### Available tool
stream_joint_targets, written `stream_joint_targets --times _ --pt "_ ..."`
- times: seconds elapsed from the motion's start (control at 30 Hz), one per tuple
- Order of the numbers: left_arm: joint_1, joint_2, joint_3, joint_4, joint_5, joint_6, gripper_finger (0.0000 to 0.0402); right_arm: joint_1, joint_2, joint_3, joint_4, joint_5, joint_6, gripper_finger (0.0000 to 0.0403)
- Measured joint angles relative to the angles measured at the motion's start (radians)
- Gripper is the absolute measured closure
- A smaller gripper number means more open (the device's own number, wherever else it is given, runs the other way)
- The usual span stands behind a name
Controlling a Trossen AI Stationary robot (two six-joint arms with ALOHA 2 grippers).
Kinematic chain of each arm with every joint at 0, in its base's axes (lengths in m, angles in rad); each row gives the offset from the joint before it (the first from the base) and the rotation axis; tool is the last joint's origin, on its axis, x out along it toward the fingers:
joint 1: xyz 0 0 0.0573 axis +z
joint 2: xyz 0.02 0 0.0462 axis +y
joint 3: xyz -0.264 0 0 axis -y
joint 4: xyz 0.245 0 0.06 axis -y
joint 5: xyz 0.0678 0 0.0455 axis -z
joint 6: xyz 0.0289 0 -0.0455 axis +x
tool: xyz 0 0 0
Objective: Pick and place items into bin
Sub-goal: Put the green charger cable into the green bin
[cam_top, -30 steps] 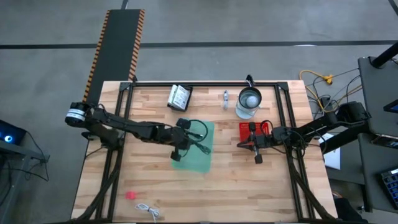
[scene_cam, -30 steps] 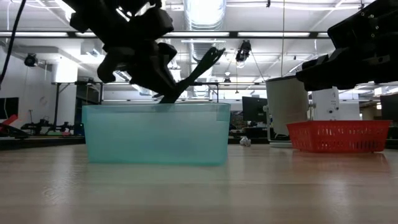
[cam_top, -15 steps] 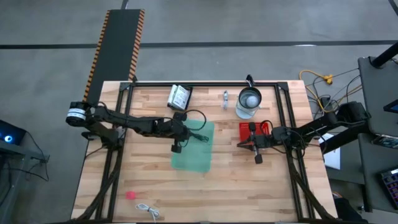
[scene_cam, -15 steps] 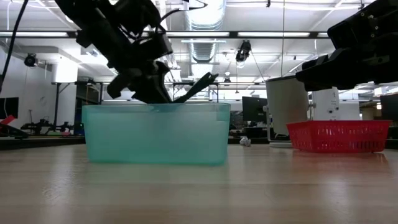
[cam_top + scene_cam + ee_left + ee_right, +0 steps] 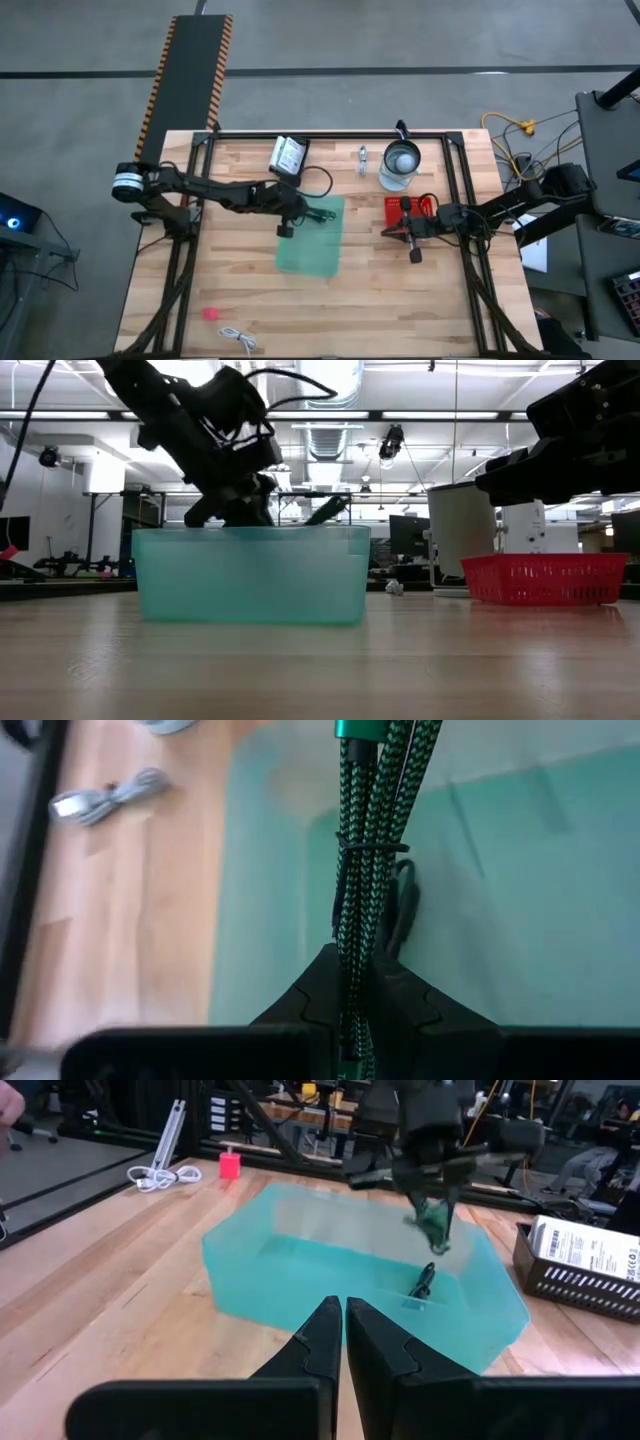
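The green braided cable (image 5: 368, 870), a folded bundle tied with a thin band, is clamped in the left pincer (image 5: 290, 212) and hangs over the far left corner of the translucent teal bin (image 5: 311, 236); in the right wrist view its loose end (image 5: 435, 1225) dangles just above the bin's rim, and a small dark item (image 5: 425, 1279) already lies on the bin's floor below it. In the low view the left arm (image 5: 205, 435) leans over the bin's back edge with the cable's end poking out beside it. The bin stands near the middle of the wooden surface (image 5: 240, 280). Still out on the surface are a pink bit (image 5: 210, 313) and a white coiled cable (image 5: 238, 338) near the front left edge, white packets with dark print in a small dark tray (image 5: 289, 155) at the far edge, and a silver piece (image 5: 362, 158) next to a lamp with a grey shade (image 5: 400, 164). The right pincer (image 5: 414, 251) hangs with its fingers pressed together, holding nothing, just in front of a red basket (image 5: 410, 211) to the right of the bin.
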Motion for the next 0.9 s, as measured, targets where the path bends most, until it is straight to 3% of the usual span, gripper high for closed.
stream_joint_targets --times 0.3,0.9 --pt "0.027 0.103 0.020 0.022 -0.003 0.045 0.0386 0.000 0.000 0.000 -0.009 0.002 0.000 0.0394" --pt "0.037 0.108 0.037 0.020 -0.061 -0.005 0.0386 0.000 0.000 0.000 -0.016 0.002 0.004 0.0394"
